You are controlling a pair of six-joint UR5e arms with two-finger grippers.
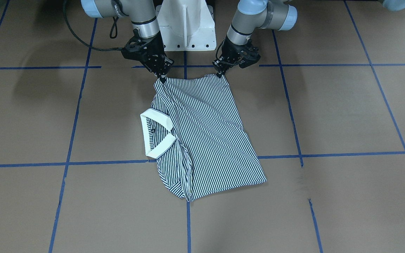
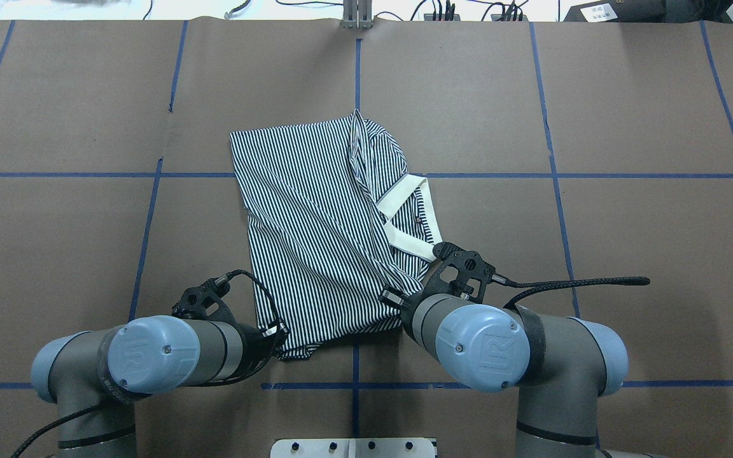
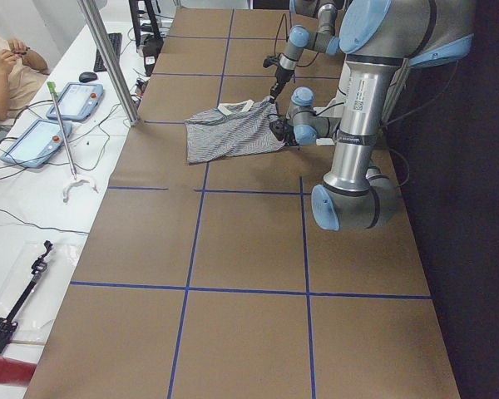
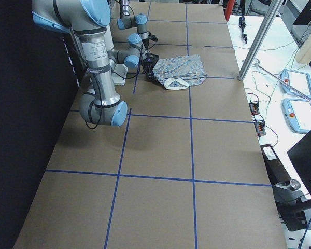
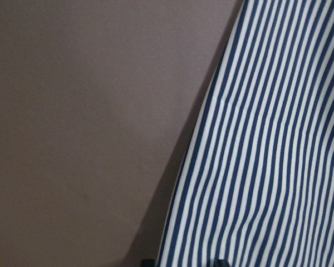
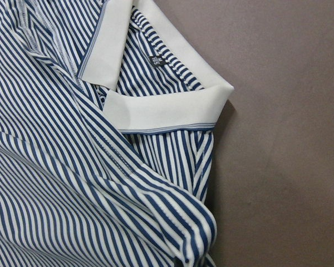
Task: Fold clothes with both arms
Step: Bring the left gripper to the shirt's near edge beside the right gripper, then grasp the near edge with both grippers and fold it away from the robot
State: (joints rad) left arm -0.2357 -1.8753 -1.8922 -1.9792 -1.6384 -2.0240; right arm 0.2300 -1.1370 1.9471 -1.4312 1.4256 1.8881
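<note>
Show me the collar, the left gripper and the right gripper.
collar [image 6: 167,108]: right wrist view, on the near cream flap.
left gripper [image 1: 220,73]: front-facing view, between its fingertips, gripping the polo shirt [image 1: 209,140].
right gripper [image 1: 161,78]: front-facing view, between its fingertips.

We see a wide brown desk [image 1: 329,116] marked into big squares by blue tape lines [image 1: 332,154]. Along its far long edge runs a white side table [image 3: 17,216]. It holds a slanted metal pole [image 3: 108,58], two tablets [image 3: 35,141], a black keyboard [image 3: 112,50], a mouse [image 3: 87,76] and loose cables [image 3: 8,218]. A person [image 3: 2,75] sits at that table's far corner, only partly in frame. The opposite side of the desk is a black backdrop [image 4: 15,129]. The light is even and casts soft shadows on the brown surface.
</note>
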